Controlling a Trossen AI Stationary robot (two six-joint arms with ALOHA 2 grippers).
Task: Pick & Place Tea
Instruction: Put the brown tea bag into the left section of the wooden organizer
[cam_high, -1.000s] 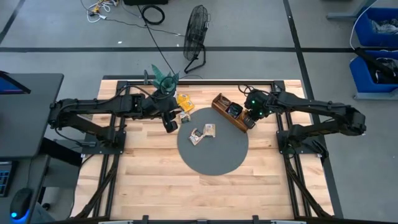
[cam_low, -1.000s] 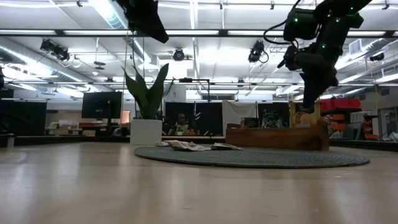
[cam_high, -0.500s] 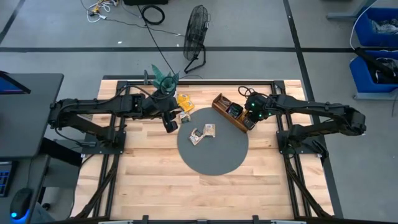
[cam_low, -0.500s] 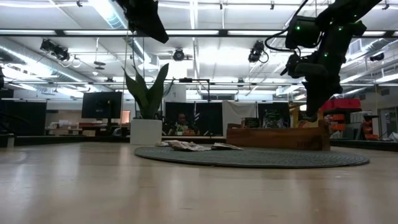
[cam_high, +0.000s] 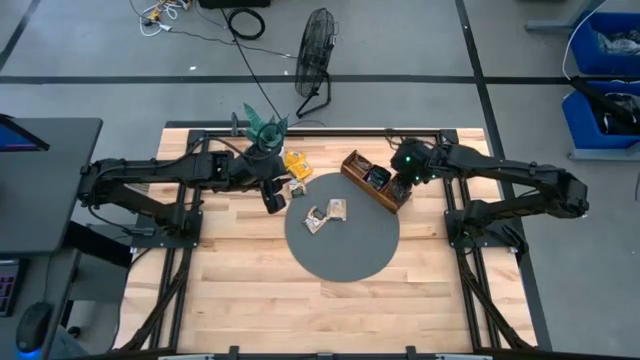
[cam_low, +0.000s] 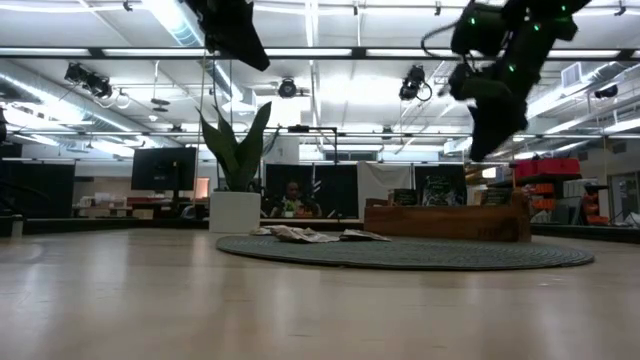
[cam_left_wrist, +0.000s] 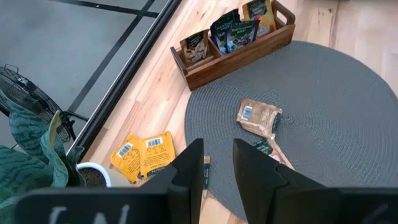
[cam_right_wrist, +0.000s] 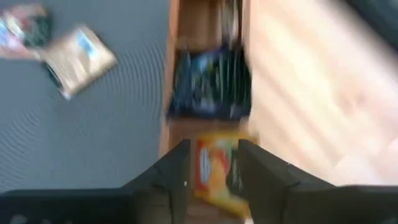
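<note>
My right gripper (cam_right_wrist: 212, 148) hangs open above the brown wooden tray (cam_high: 368, 180), over its end compartment. A yellow tea packet (cam_right_wrist: 214, 177) sits in that compartment, and dark blue packets (cam_right_wrist: 208, 87) fill the one beside it. Its fingertips are well clear of the tray's top in the low view (cam_low: 482, 150). My left gripper (cam_left_wrist: 214, 165) is open and holds nothing, up over the round grey mat's (cam_high: 342, 255) left edge. Two packets (cam_left_wrist: 260, 117) (cam_high: 316, 220) lie flat on the mat. Two yellow packets (cam_left_wrist: 146, 155) lie on the wood by the plant.
A potted plant (cam_high: 262, 128) stands at the table's far left, close to my left arm. A black fan (cam_high: 318, 50) stands on the floor beyond the far edge. The mat's near half and the wood around it are bare.
My right gripper has opened and let go of the yellow packet, which stays in the tray's end compartment. The gripper has then risen clear of the tray.
</note>
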